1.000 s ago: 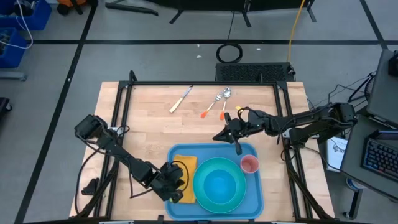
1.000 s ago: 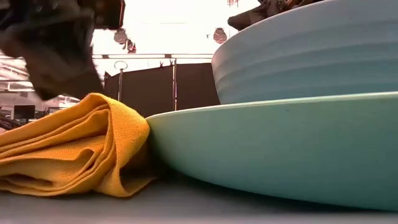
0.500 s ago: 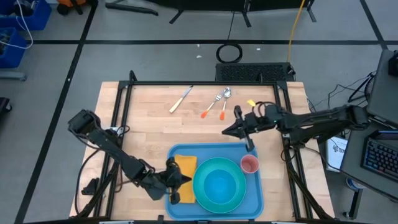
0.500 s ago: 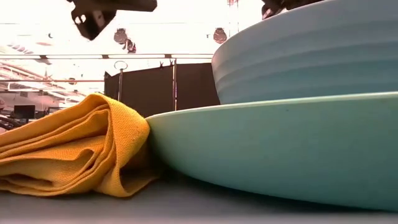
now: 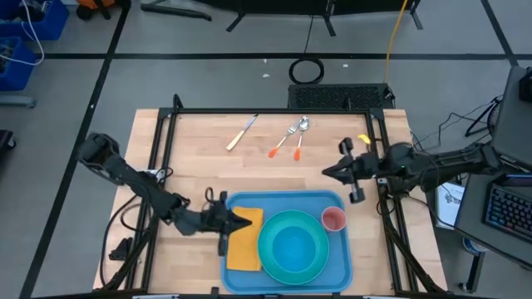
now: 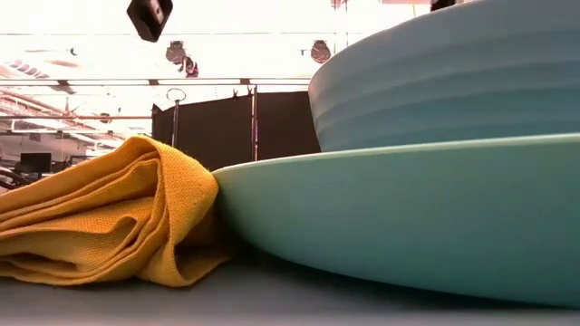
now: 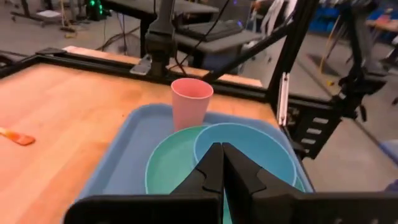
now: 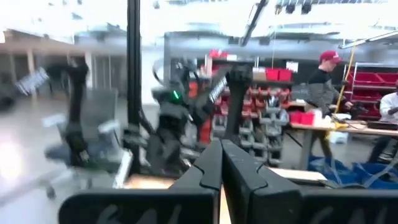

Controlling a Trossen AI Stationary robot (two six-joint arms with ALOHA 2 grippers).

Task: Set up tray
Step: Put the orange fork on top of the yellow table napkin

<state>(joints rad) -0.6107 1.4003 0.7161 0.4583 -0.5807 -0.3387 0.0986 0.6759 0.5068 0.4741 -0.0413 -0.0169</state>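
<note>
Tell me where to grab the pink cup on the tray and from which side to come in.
Take the pink cup by its rim, coming straight down from above. It stands upright, mouth up, in the blue tray's corner on the right arm's side, close beside the turquoise plate; a side approach would likely crowd the plate and the raised rim. The right claw is nearer.

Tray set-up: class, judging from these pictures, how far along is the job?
Done: napkin, plate with bowl and pink cup sit on the tray. In hand: nothing; both hands are shut and empty. Left: knife, fork and spoon lie on the table.
</note>
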